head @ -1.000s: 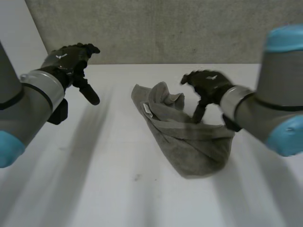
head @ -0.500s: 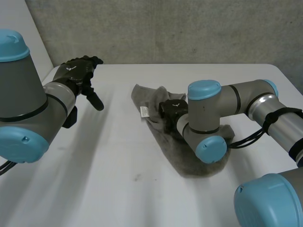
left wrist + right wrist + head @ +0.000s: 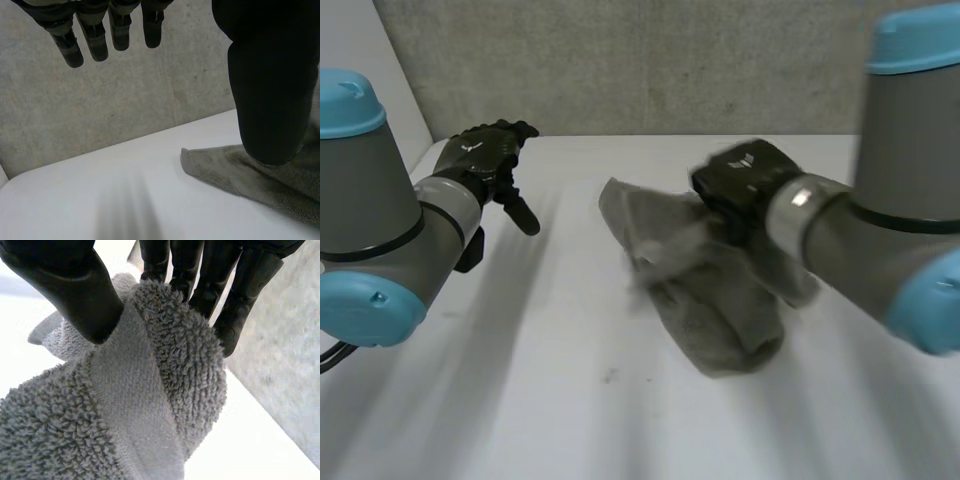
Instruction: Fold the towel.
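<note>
— Two hands, one towel (image 3: 720, 310): which has it?
— The right hand (image 3: 748, 185). Its thumb and fingers (image 3: 202, 270) pinch a bunched fold, probably to lift an edge and spread it out.
— And the left hand (image 3: 480, 160)?
— Loose, straight, holding nothing, well apart from the cloth over the worktop (image 3: 550, 400).
— How does the towel look?
— Grey, thick-looped, crumpled in a heap mid-worktop, not flat.

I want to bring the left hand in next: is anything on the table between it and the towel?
Nothing visible. Only bare table lies between the open left hand and the towel; the right hand pinches the towel between thumb and fingers.
</note>
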